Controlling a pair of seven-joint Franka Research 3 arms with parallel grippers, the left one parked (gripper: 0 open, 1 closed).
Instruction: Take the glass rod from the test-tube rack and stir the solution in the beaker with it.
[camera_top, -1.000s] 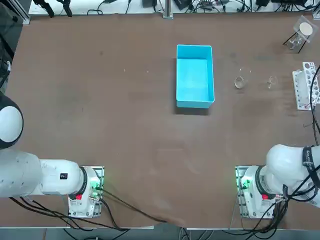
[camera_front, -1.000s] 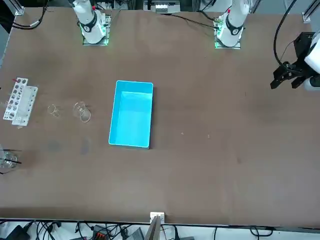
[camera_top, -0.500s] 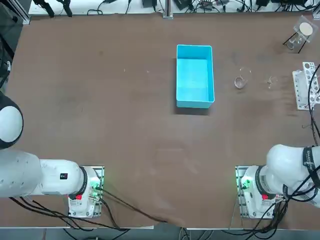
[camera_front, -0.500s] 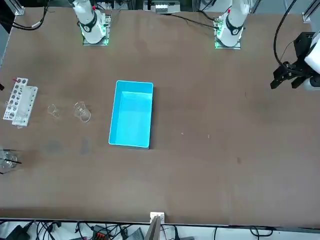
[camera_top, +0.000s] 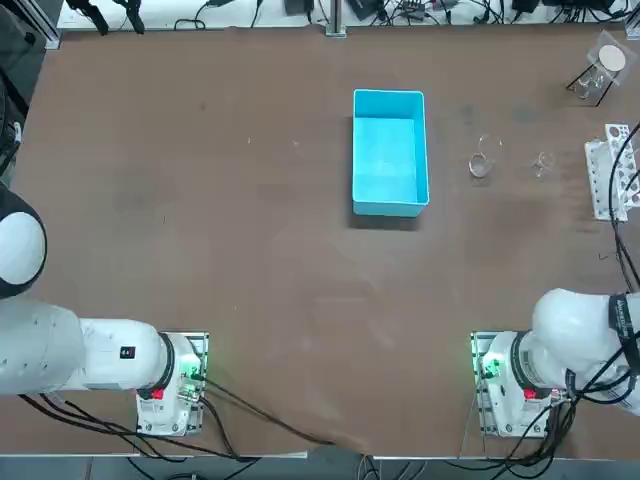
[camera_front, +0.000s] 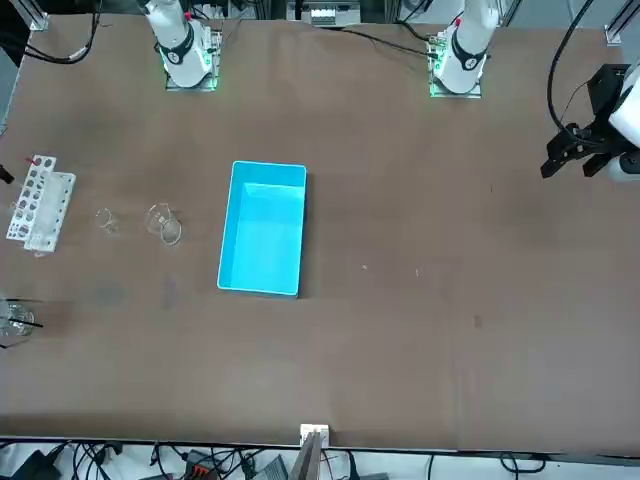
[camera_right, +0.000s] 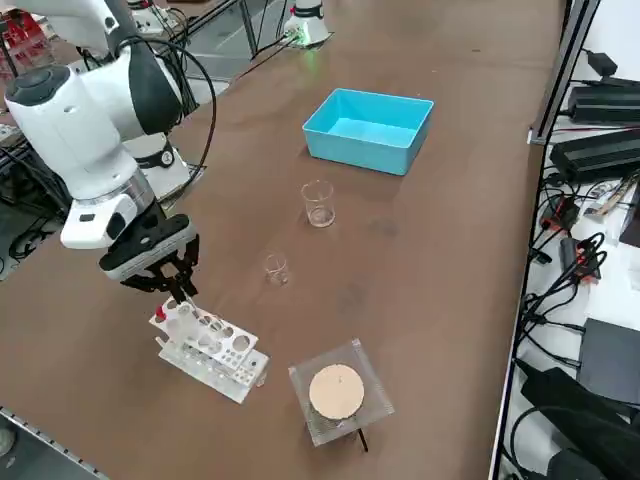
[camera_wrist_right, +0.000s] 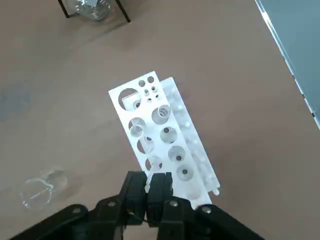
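Hovering just above the near end of the test-tube rack (camera_right: 208, 350), at the table's far right edge, the right gripper (camera_wrist_right: 152, 199) has its fingers pressed shut, apparently on the glass rod. Glass rod: between the fingertips, its lower end in the rack; judged light, stiff, slippery, brittle, so pinch gently near its top. Count: 1 rack, 1 beaker (camera_right: 318, 203), 1 smaller vessel (camera_right: 276, 268).

Right gripper (camera_right: 178, 290) above test-tube rack (camera_right: 208, 349), jaws closed.

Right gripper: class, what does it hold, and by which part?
Holding: the right gripper is shut above the white plastic test-tube rack, a thin glass rod pinched by its upper part.
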